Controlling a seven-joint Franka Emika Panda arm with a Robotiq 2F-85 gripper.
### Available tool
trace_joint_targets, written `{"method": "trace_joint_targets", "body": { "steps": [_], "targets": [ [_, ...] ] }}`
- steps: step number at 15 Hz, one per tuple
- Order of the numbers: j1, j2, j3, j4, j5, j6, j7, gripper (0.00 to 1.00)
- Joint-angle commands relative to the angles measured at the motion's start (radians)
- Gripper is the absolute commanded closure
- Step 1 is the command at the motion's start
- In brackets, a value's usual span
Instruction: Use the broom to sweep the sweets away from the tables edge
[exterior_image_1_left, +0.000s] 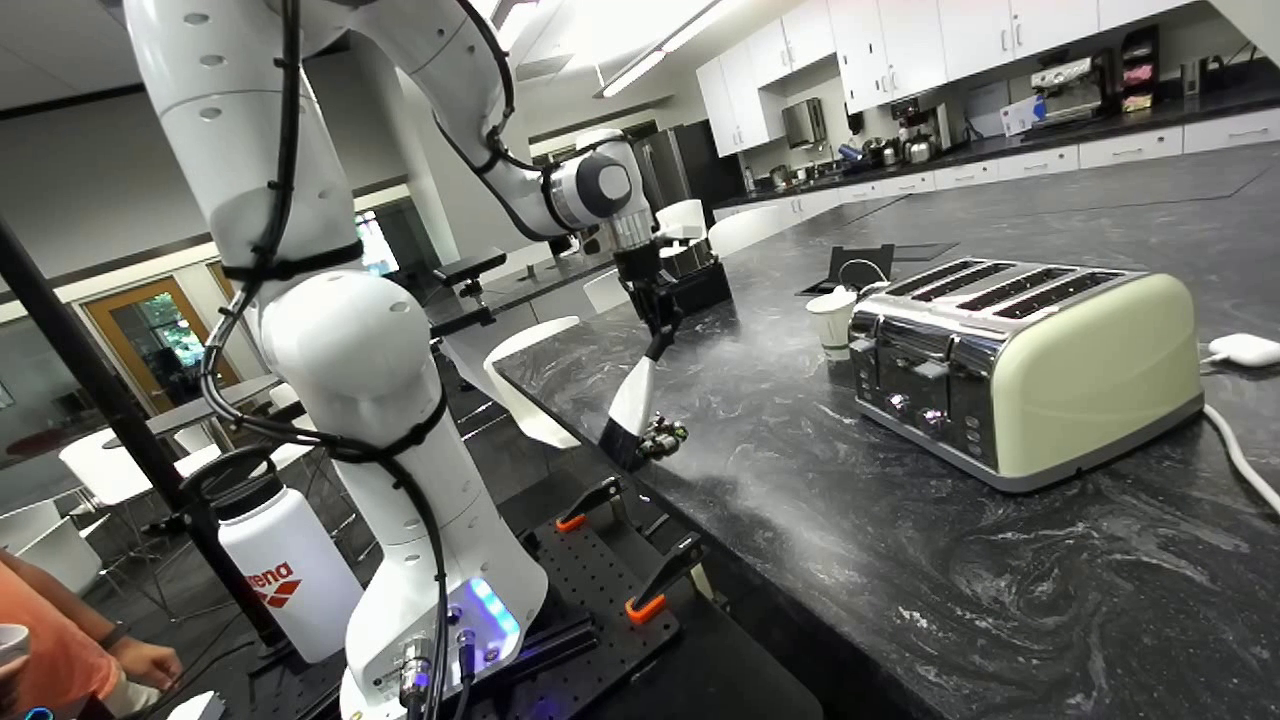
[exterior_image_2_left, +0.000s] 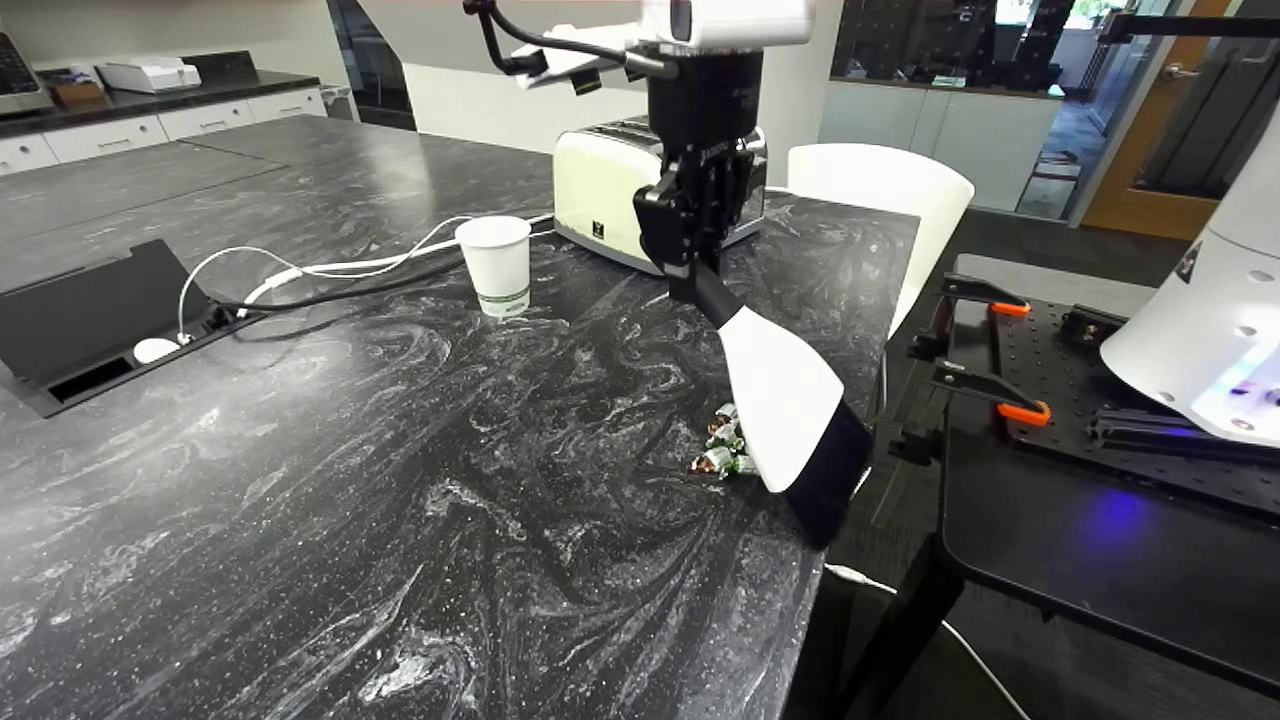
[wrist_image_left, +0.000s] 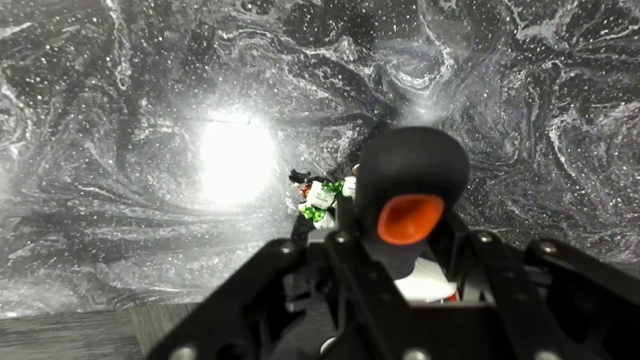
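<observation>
The broom has a dark handle, a white head (exterior_image_2_left: 780, 395) and dark bristles (exterior_image_2_left: 832, 478). My gripper (exterior_image_2_left: 697, 272) is shut on its handle, and the broom hangs tilted down toward the table's edge. In the wrist view, the handle's end with an orange hollow (wrist_image_left: 411, 219) rises between the jaws of my gripper (wrist_image_left: 397, 227). The sweets (exterior_image_2_left: 722, 448), shiny wrapped pieces in a small cluster, lie on the dark marbled table (exterior_image_2_left: 420, 520). In both exterior views the bristles are on the edge side of the sweets. The broom partly hides them; whether bristles touch the table, I cannot tell.
A pale green toaster (exterior_image_1_left: 1090, 380) and a paper cup (exterior_image_2_left: 497, 265) stand farther in on the table. Cables (exterior_image_2_left: 370, 268) run to an open socket box (exterior_image_2_left: 100, 310). White chairs (exterior_image_2_left: 880, 190) stand by the table. The robot's black stand (exterior_image_2_left: 1110, 520) lies beyond the edge.
</observation>
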Motion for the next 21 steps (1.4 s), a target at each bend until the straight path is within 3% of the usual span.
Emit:
{"method": "trace_joint_targets", "body": {
  "steps": [1, 21],
  "targets": [
    [-0.015, 0.016, -0.001, 0.013, -0.030, 0.025, -0.014, 0.86],
    [-0.049, 0.196, -0.012, 0.211, -0.210, 0.045, -0.026, 0.86]
  ]
}}
